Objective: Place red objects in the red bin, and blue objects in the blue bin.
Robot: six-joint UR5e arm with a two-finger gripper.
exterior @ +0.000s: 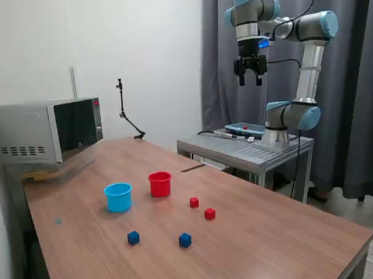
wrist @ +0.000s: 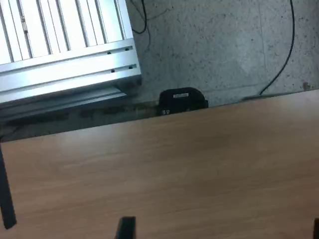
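cubes [exterior: 201, 208] on table, claw [exterior: 251, 81] raised high

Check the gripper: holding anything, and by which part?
Nothing held. The two-finger gripper hangs open high above the wooden table, fingers empty.

Red cup [exterior: 160, 183] beside blue cup [exterior: 118, 197]; red cubes [exterior: 194, 202] [exterior: 210, 214], blue cubes [exterior: 133, 238] [exterior: 185, 240] scattered nearby

Arm [exterior: 308, 70]: silver-grey tubular links, light blue joint caps, black cable; black two-finger gripper [exterior: 251, 80].
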